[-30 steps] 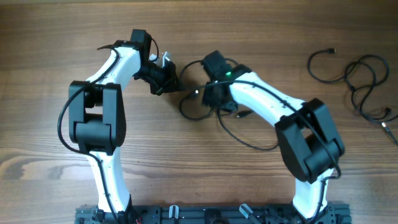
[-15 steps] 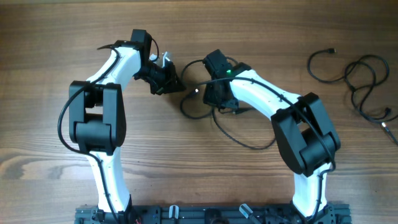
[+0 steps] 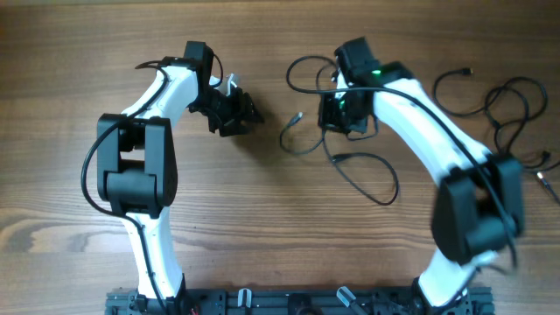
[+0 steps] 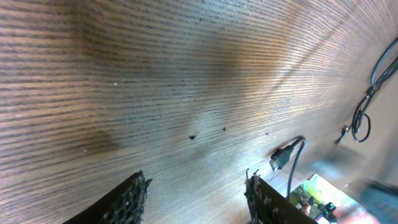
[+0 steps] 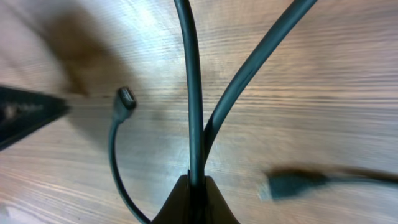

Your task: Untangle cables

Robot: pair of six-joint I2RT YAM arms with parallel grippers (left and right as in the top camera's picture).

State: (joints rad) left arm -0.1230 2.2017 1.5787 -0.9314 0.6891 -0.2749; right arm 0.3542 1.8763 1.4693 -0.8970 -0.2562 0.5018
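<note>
The right end effector (image 5: 194, 185) is clamped on two strands of the central cable (image 3: 394, 182), pinched side by side at about 1 o'clock from the middle of the table (image 3: 70, 52); beyond the fingertips the strands fan apart, one curling toward 12 o'clock and the rest trailing in a loose loop toward 5 o'clock. A free plug (image 3: 296, 116) lies on the wood at 9 o'clock of the grip, and a second plug (image 5: 287, 184), blurred in the wrist view, lies close by on the other side. The left end effector (image 3: 236, 112) has its fingers apart with nothing between them; it sits at 9 o'clock of the free plug, near it but not touching. The other cables (image 3: 499, 125) lie in curls at the table's 3 o'clock edge, well apart from this one.

The step in hand looks like drawing this cord out of its own loops. Because two strands are held at once, a hard pull could cinch a crossing; a slow lift that lets the loops slide and fall open seems wiser. The left end effector would do well to come down on the free plug or the cord just behind it and pin it; then the right can pull away toward 3 o'clock, stopping short of the curls there. Whether the strands actually cross under the right wrist I cannot tell.
</note>
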